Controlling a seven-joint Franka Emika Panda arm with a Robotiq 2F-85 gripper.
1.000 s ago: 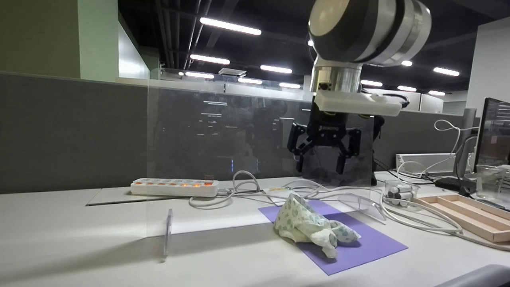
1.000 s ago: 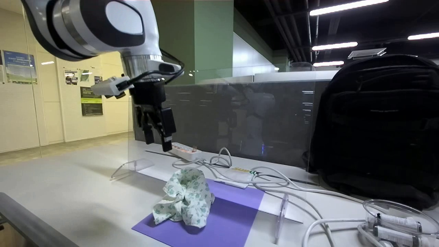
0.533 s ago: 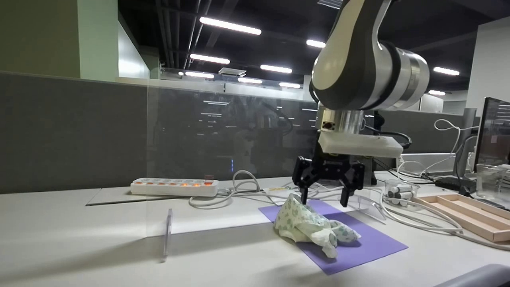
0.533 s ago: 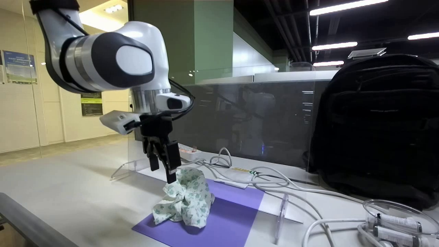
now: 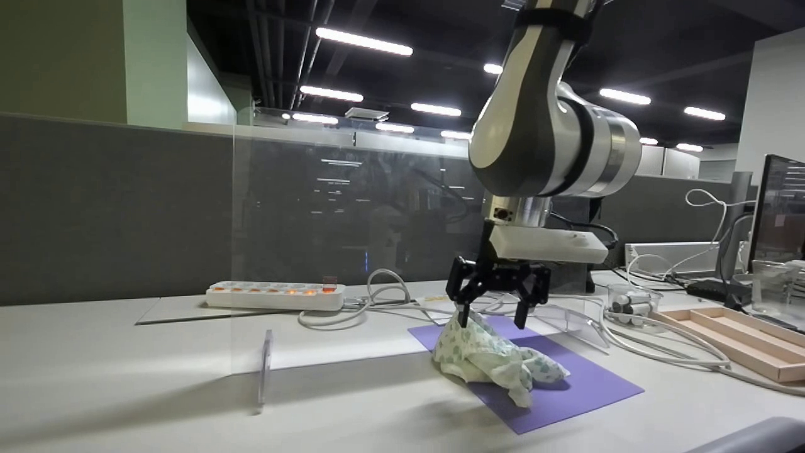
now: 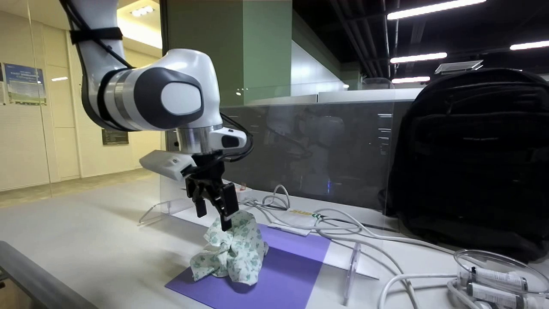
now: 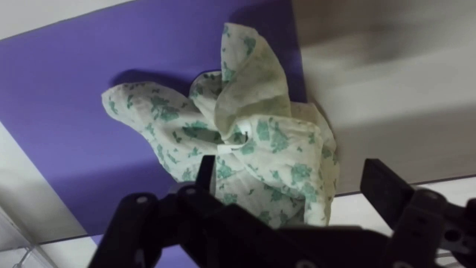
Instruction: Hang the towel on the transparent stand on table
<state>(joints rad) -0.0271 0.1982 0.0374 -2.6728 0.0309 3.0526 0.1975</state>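
Your hand [image 5: 492, 318] is spread wide over the towel [image 5: 481, 358], which lies crumpled on the table [image 5: 352, 409], partly across the purple sheet [image 5: 578, 384], near the upright transparent stand [image 5: 377, 239]. One fingertip [image 5: 463, 316] overlaps it in an exterior view; whether they touch, I cannot tell.

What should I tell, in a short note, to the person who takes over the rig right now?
Black two-fingered end effector: open, pointing down at the crumpled white, green-printed cloth towel; gripping nothing, contact unclear.
Towel: partly on the flat purple sheet, partly on the white table.
Transparent flat upright stand: on the table, nothing hung on it.
Done: end effector is at the towel.
Left: grip, lift, hang it, probably over the stand's top edge, then release.
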